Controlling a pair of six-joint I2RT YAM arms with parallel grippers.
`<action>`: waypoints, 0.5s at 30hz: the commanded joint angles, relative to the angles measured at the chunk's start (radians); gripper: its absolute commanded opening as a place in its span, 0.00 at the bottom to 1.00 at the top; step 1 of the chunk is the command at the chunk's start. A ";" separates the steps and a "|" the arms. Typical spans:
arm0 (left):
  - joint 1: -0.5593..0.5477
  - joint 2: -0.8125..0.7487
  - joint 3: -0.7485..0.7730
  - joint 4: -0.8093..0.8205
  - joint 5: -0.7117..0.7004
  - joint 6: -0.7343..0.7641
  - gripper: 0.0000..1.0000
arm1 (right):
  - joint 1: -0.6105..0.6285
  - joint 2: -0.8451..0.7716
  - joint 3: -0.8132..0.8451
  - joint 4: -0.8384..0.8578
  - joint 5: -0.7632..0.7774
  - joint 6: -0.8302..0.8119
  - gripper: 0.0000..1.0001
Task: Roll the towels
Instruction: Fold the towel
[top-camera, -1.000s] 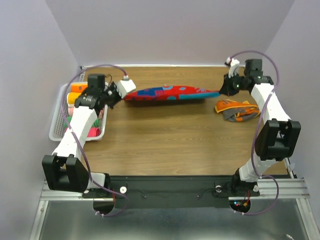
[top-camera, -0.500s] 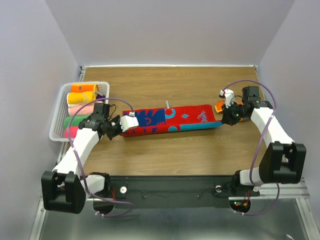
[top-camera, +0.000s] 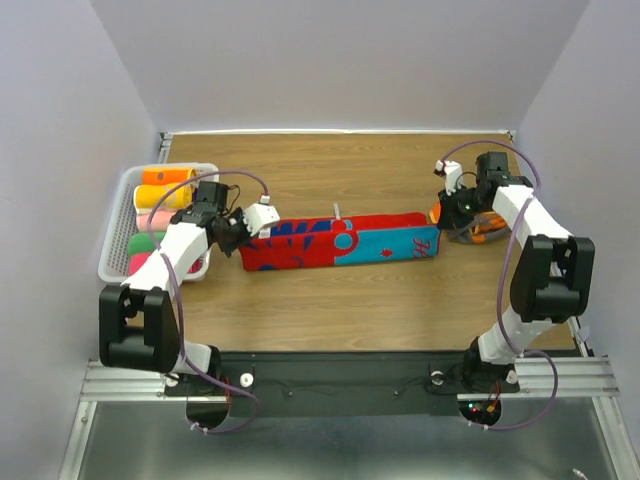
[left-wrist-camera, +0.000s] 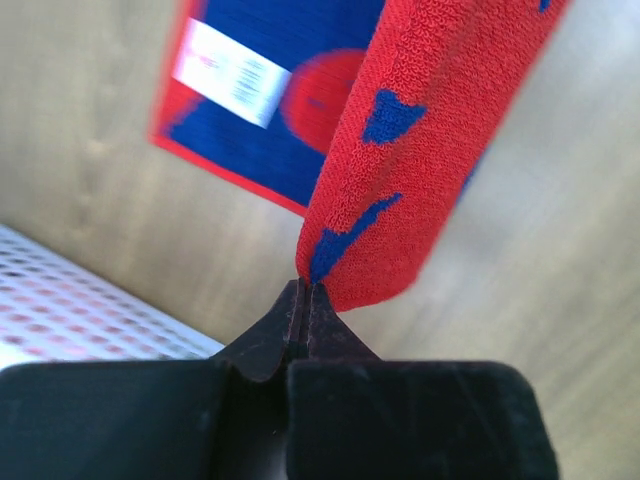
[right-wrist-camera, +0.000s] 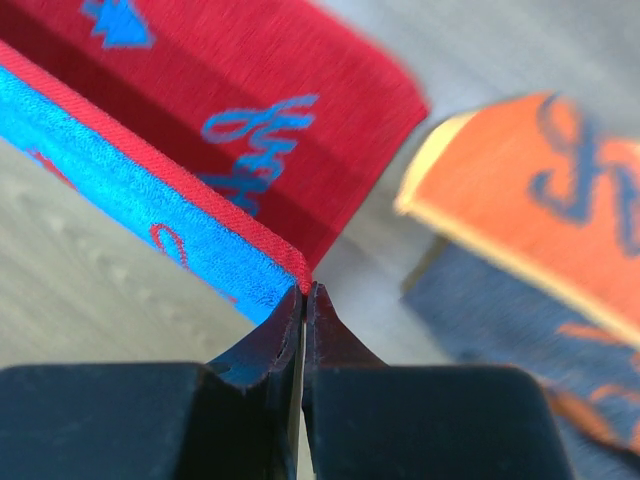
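Observation:
A long red towel with blue patterns (top-camera: 340, 243) lies stretched across the table, folded lengthwise, its light-blue underside showing on the right half. My left gripper (top-camera: 242, 245) is shut on the towel's left corner (left-wrist-camera: 400, 150), which drapes up from the fingertips (left-wrist-camera: 303, 292); a white label (left-wrist-camera: 230, 72) shows on the flat part. At the other end my right gripper (top-camera: 441, 221) is shut on the hemmed right corner (right-wrist-camera: 250, 100), pinched at the tips (right-wrist-camera: 303, 290). An orange and grey towel (top-camera: 478, 228) (right-wrist-camera: 540, 200) lies crumpled just right of it.
A white slatted basket (top-camera: 116, 240) (left-wrist-camera: 60, 320) stands at the table's left edge, close behind my left arm. It holds rolled towels: orange (top-camera: 168, 177), pink (top-camera: 158, 216), green (top-camera: 140, 243). Walls enclose the table on three sides.
Both grippers carried the towel from the far side toward me, laid it down, then moved back away, folding its near edge over so the blue underside now shows.

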 joint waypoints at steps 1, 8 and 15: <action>0.004 0.049 0.097 0.096 -0.063 -0.067 0.00 | -0.006 0.051 0.092 0.077 0.040 0.024 0.00; 0.004 0.175 0.181 0.142 -0.097 -0.090 0.00 | -0.006 0.155 0.162 0.110 0.052 0.050 0.01; 0.004 0.241 0.189 0.141 -0.086 -0.093 0.00 | -0.006 0.232 0.265 0.114 0.059 0.078 0.01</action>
